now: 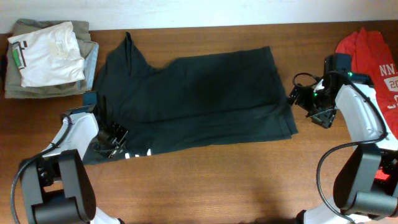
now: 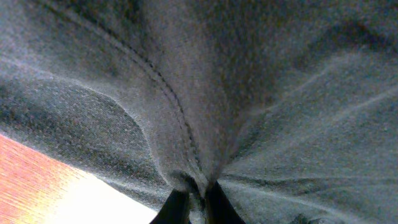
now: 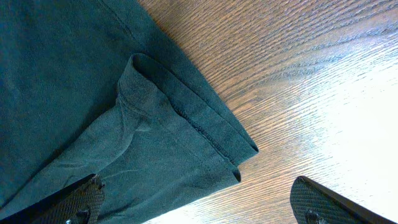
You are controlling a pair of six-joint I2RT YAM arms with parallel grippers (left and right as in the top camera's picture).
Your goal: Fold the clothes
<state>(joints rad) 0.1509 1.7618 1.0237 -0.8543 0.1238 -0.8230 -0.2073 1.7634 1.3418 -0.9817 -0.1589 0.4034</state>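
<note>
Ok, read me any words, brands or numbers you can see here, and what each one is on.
"NN": white print on the red T-shirt, cut off at the picture's edge.
"20": below it, same shirt, also cut off.
White marks at the near edge of the black T-shirt: only slivers, unreadable.
Tag on the white folded garment: too small to read.

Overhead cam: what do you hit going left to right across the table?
folded pile → black T-shirt → right gripper → red T-shirt
</note>
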